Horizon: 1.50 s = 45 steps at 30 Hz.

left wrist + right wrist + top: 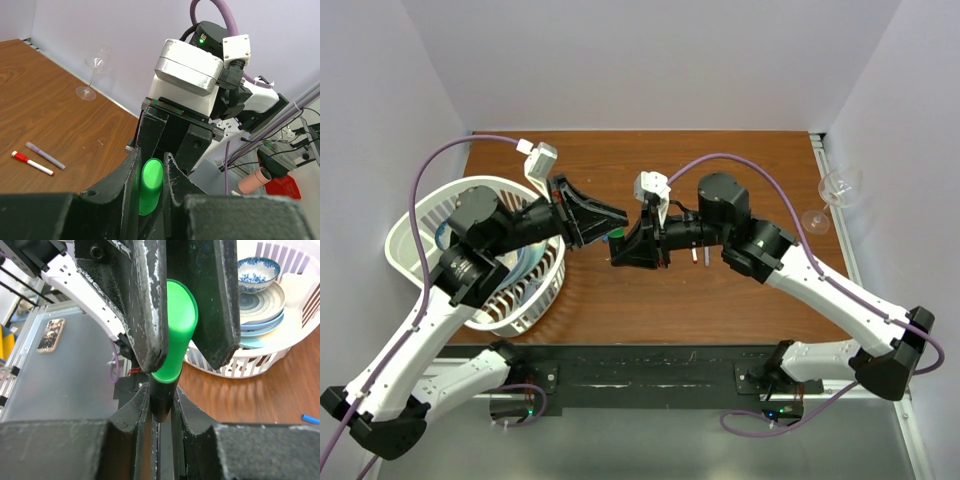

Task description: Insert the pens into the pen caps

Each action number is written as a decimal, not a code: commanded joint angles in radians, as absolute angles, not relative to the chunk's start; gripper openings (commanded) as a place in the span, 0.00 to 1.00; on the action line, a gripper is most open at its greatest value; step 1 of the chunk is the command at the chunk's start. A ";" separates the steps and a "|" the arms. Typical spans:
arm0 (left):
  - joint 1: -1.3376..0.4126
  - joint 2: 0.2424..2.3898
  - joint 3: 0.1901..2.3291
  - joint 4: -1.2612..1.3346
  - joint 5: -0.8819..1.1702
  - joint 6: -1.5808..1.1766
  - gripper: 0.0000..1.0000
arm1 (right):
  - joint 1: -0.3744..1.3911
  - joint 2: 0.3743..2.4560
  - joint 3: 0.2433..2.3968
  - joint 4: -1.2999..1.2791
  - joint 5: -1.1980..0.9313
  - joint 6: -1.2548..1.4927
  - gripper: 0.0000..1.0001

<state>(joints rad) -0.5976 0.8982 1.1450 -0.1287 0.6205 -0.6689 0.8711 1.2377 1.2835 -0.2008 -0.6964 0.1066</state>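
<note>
The wooden table (720,300) carries a white slatted basket (525,310) at the left, with a blue-and-white bowl (259,274) and stacked plates (265,305) inside it. A wine glass (97,62) stands upright by the right wall, well apart from the work.

Both arms meet nose to nose above mid-table. The left gripper (151,172) is clenched on the green cap (177,325). The right gripper (160,400) is clamped on the black marker (160,407), gripping the barrel just behind the cap. The cap's mouth meets the barrel, and the two look roughly in line. In my judgement the cap is on the tip, but I cannot tell whether it is pushed fully home.

On the table near the right arm lie two thin pens, just beside each other. One is white with a red end (32,163) (apparently capped already), and the other is greyish (45,154). A small blue piece (310,418), likely the blue cap, lies on the wood near the basket.

Risks noted:
- The opposing fingertips are very close, so any further push could bring jaw against jaw.
- An off-axis push could lever the marker out of its narrow grip.
- If either claw lets go before the cap is seated, the cap or marker would drop and could roll among the loose pens.
</note>
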 commanded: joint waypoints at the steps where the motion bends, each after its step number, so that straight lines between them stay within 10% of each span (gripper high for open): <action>1: -0.617 0.902 1.160 -0.272 0.700 -0.743 0.00 | 0.851 1.178 1.270 0.100 -0.552 0.097 0.00; 14: -0.615 0.874 1.045 -0.167 0.801 -0.776 0.00 | 0.851 1.121 1.230 0.124 -0.578 0.138 0.00; 21: -0.615 0.862 1.083 -0.124 0.675 -0.810 0.38 | 0.851 1.147 1.210 0.118 -0.638 0.130 0.00; 32: -0.615 0.896 1.184 0.022 0.560 -0.700 0.59 | 0.850 1.200 1.293 0.051 -0.643 0.175 0.00; 45: -0.615 0.888 1.071 0.126 0.577 -0.695 0.50 | 0.851 1.212 1.290 0.158 -0.649 0.252 0.00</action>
